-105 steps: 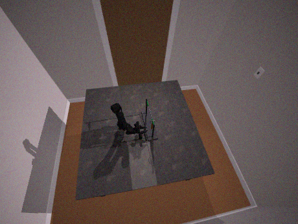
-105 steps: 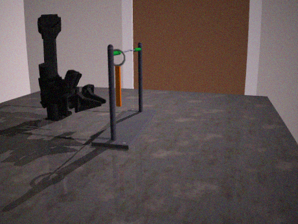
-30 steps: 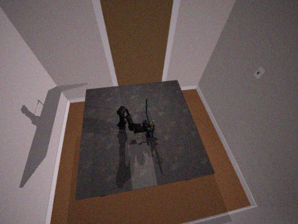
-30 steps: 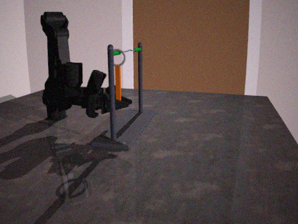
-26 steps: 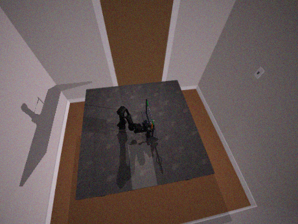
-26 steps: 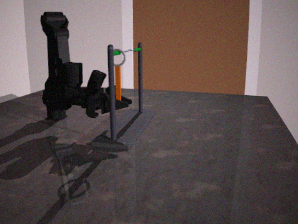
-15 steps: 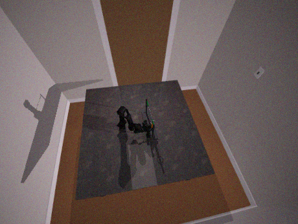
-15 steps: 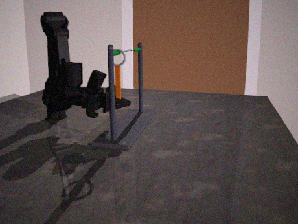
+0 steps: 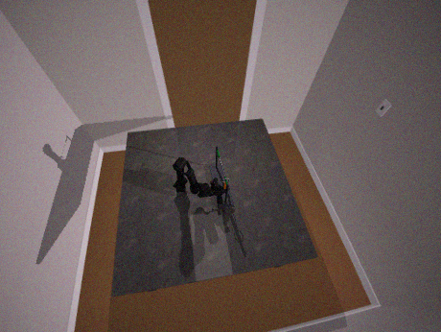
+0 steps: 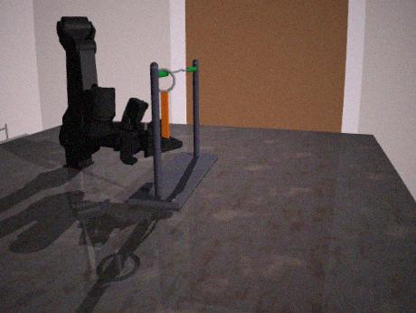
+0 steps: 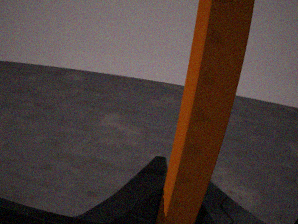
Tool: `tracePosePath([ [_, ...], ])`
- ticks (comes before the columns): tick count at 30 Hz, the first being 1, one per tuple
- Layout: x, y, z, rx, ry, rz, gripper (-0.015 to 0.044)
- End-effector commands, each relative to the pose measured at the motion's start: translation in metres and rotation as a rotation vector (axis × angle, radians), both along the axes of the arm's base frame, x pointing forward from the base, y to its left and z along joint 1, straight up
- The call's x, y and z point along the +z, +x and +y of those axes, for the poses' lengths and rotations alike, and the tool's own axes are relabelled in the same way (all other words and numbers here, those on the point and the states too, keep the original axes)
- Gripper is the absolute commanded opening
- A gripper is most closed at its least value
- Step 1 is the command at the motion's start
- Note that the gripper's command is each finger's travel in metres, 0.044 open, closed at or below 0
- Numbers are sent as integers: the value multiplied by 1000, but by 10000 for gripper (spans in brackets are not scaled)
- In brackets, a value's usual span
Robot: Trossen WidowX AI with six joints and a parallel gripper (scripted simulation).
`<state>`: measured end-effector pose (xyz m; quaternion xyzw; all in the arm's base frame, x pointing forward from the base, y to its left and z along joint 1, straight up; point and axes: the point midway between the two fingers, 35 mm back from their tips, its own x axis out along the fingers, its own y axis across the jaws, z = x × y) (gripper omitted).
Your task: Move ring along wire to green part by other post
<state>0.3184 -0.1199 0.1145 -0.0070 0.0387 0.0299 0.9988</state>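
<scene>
The ring (image 10: 174, 81) hangs on the green wire part (image 10: 164, 73) (image 9: 226, 181) beside the near post (image 10: 156, 136). Its orange handle (image 10: 165, 115) (image 9: 224, 185) (image 11: 209, 116) hangs down from it. My gripper (image 10: 166, 141) (image 9: 221, 188) (image 11: 168, 167) is shut on the lower end of the handle, reaching in from the left. In the wrist view the handle runs up between the dark fingers, slightly slanted. The thin grey wire (image 10: 181, 71) leads to the other green part (image 10: 192, 69) (image 9: 218, 154) at the far post (image 10: 195, 109).
Both posts stand on a grey base plate (image 10: 192, 174) on the dark table. The arm's base (image 10: 77, 113) (image 9: 180, 175) stands to the left of the posts. Walls and an orange-brown panel lie behind the table.
</scene>
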Motion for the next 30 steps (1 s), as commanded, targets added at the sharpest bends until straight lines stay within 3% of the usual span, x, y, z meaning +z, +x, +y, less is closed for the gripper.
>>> tracePosePath([
  [1, 3, 0, 0, 0, -1, -2, -150],
  [30, 14, 0, 0, 1, -1, -3, -150],
])
